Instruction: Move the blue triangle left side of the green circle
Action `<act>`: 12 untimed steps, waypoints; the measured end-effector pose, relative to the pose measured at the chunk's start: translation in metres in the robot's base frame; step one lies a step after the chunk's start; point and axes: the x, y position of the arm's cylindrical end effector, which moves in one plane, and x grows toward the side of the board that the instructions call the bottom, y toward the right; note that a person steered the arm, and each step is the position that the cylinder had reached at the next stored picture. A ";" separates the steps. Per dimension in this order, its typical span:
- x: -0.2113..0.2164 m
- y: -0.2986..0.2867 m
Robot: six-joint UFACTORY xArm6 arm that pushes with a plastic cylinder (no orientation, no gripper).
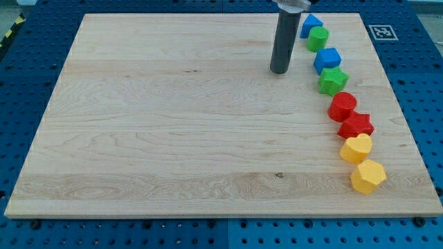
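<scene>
Crowding the view's right edge, eight blocks form a curved line, so a misjudged push on the blue triangle (311, 25) could carry the touching green circle (318, 39) or the blue block (327, 59) below it along, or drive the triangle off the board (173, 124). My tip (279, 70), a bare rod holding nothing, rests apart from all blocks, to the view's left of and below the triangle, which lies at the line's top end.

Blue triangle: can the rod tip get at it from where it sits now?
Probably yes. My tip sits just left of the column, nothing between it and the blue triangle. The green circle touches the triangle below, so contact may nudge both.
</scene>
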 end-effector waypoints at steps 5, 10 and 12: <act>-0.148 0.000; -0.135 0.109; -0.131 0.106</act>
